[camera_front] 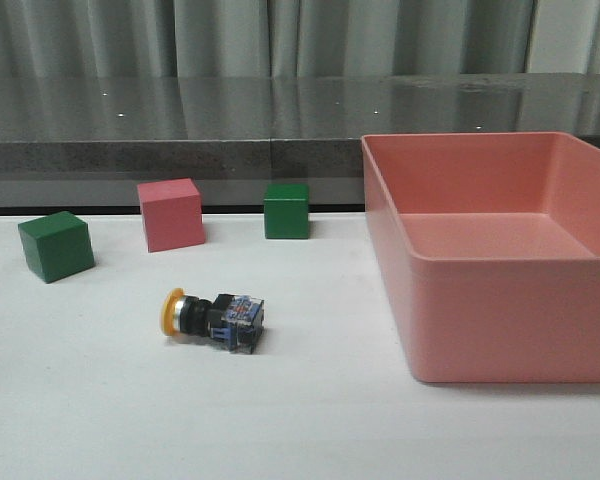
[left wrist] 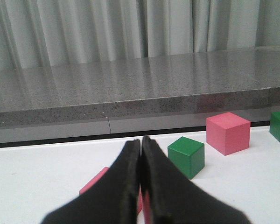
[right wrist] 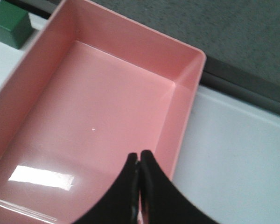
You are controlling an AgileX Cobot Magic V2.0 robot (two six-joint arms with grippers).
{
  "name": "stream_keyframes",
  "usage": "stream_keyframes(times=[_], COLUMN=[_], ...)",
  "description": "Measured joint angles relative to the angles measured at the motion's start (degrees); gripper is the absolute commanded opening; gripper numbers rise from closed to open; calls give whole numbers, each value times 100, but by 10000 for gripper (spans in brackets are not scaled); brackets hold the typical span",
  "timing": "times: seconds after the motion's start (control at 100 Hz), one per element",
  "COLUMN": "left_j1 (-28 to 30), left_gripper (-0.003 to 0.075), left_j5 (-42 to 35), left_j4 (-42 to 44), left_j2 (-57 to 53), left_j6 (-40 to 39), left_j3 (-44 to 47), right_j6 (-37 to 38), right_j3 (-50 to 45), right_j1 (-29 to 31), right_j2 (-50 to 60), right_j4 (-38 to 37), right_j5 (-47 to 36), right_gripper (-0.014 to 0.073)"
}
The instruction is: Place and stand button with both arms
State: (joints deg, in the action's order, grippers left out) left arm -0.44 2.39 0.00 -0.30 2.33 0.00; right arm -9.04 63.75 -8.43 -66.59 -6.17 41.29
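Observation:
The button (camera_front: 212, 318) lies on its side on the white table left of centre in the front view, with its yellow-orange cap to the left and its clear-blue base to the right. It shows in neither wrist view. Neither gripper shows in the front view. My left gripper (left wrist: 141, 140) is shut and empty, well above the table's left part. My right gripper (right wrist: 139, 156) is shut and empty, above the near right part of the pink bin (right wrist: 184, 107).
The large pink bin (camera_front: 500, 320) fills the table's right side. A green cube (camera_front: 56, 245), a pink cube (camera_front: 170, 214) and another green cube (camera_front: 286, 210) stand in a row behind the button. A pink piece (left wrist: 95, 182) shows behind my left fingers.

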Motion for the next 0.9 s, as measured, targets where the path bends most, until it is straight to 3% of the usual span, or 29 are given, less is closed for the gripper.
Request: stream_keyframes(times=[0.14, 0.44, 0.9], left_j1=[0, 0, 0], left_gripper=[-19, -19, -19], left_j5=[0, 0, 0], left_j4=[0, 0, 0], left_j2=[0, 0, 0], left_j6=[0, 0, 0], left_j3=[0, 0, 0], right_j6=[301, 481, 503], right_j3=[-1067, -2770, -4178], right_j1=[305, 329, 329], right_j2=[882, 2687, 5324], right_j4=[0, 225, 401], right_j5=[-648, -1472, -1762], right_gripper=[-61, -61, -61])
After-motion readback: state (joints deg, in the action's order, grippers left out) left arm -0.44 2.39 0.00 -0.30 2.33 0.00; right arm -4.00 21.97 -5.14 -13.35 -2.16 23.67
